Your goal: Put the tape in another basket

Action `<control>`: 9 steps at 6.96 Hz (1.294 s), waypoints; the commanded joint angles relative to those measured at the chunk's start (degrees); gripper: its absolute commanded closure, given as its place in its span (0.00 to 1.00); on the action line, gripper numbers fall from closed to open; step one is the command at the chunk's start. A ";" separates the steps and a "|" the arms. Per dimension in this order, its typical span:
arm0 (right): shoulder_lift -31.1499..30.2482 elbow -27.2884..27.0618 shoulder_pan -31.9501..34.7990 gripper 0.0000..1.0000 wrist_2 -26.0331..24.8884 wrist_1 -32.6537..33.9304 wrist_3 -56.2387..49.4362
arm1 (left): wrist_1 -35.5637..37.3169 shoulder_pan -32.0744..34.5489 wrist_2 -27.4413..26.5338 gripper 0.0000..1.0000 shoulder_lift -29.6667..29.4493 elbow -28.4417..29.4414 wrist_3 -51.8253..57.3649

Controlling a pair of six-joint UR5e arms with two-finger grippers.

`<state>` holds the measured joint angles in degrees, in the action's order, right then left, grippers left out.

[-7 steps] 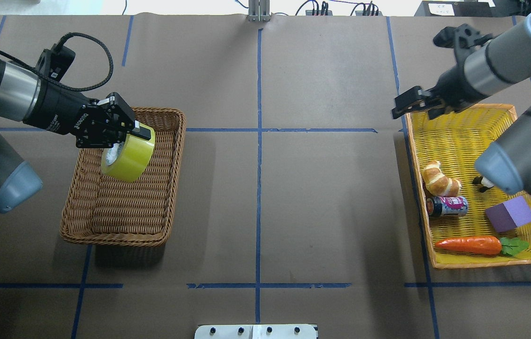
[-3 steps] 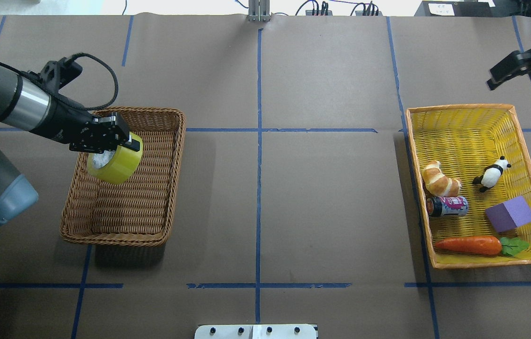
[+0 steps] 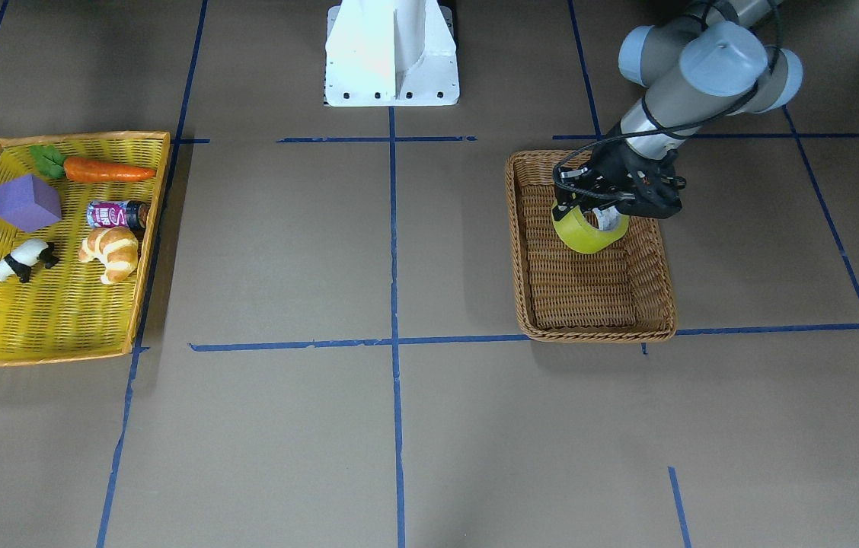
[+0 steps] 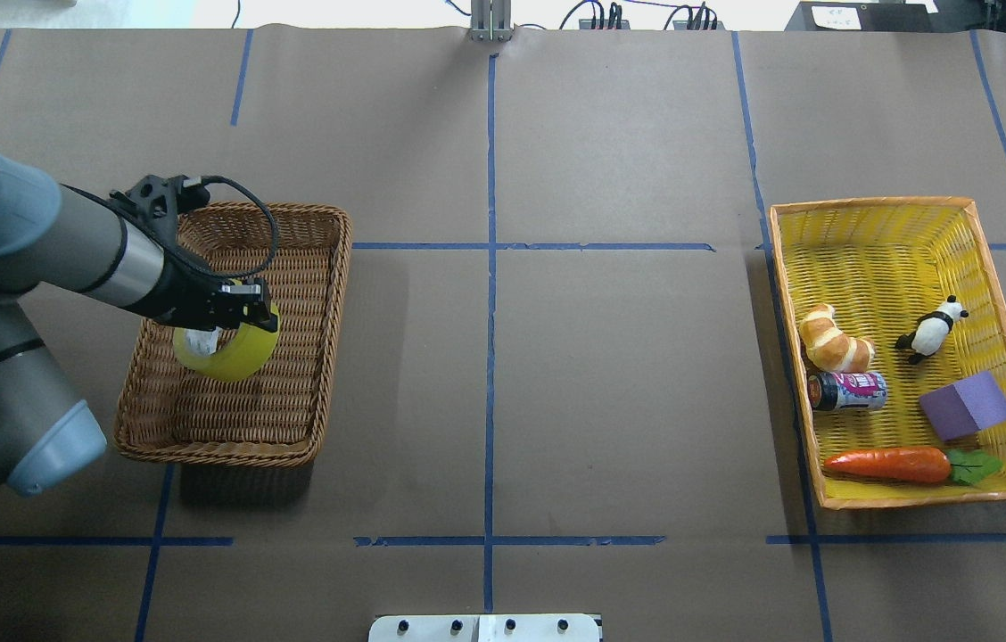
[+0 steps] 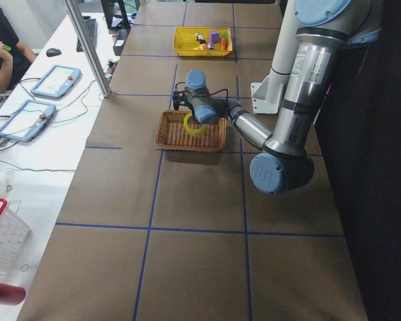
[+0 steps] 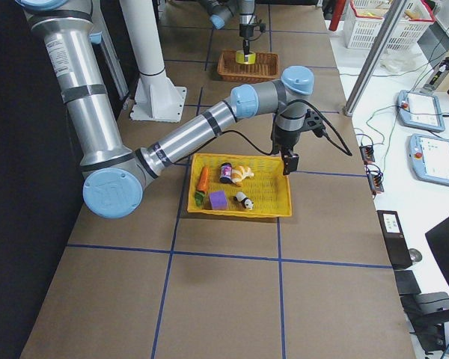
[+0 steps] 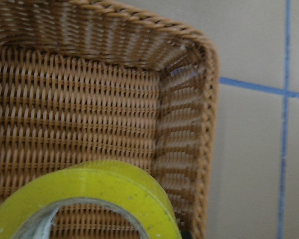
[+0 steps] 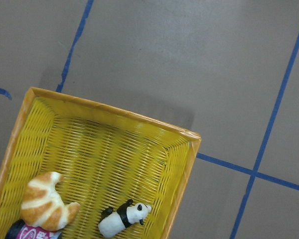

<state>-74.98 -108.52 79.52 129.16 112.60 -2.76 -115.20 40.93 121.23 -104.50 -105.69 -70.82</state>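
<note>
The yellow-green tape (image 4: 226,355) with its white-grey core hangs tilted in my left gripper (image 4: 231,314), which is shut on the roll's wall. It is low over the middle of the brown wicker basket (image 4: 338,267), inside the rim. The front-facing view shows the tape (image 3: 586,234), the gripper (image 3: 606,211) and the basket (image 3: 521,251) the same way. The left wrist view shows the tape (image 7: 94,191) above the basket's woven floor, near a corner (image 7: 199,74). I cannot tell whether it touches the floor. My right gripper (image 6: 287,160) hovers past the yellow tray's far end; I cannot tell its state.
The flat yellow tray (image 4: 869,203) at the right holds a croissant (image 4: 833,341), a panda figure (image 4: 931,330), a can (image 4: 849,390), a purple block (image 4: 967,406) and a carrot (image 4: 891,464). Blue tape lines cross the brown table. A white post's base (image 3: 391,53) stands at the near edge.
My left gripper has carried the tape down and toward the robot, deeper into the wicker basket. My right arm has swung off the yellow tray to the right edge of the overhead view.
</note>
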 commanded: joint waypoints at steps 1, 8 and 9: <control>-0.69 -0.28 1.77 0.00 0.13 2.00 -2.07 | 16.61 -3.47 -7.02 1.00 -0.70 -5.65 7.08; -2.18 -0.02 2.74 0.00 0.30 2.01 -4.27 | 19.21 1.75 -7.17 0.00 -4.57 -1.18 14.53; -3.49 0.06 2.83 0.00 0.39 1.84 -5.05 | 23.66 5.00 -5.24 0.00 -4.57 -2.49 20.31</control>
<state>-77.36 -108.51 82.29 129.49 114.57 -7.20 -95.43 42.15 113.84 -109.14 -106.90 -56.44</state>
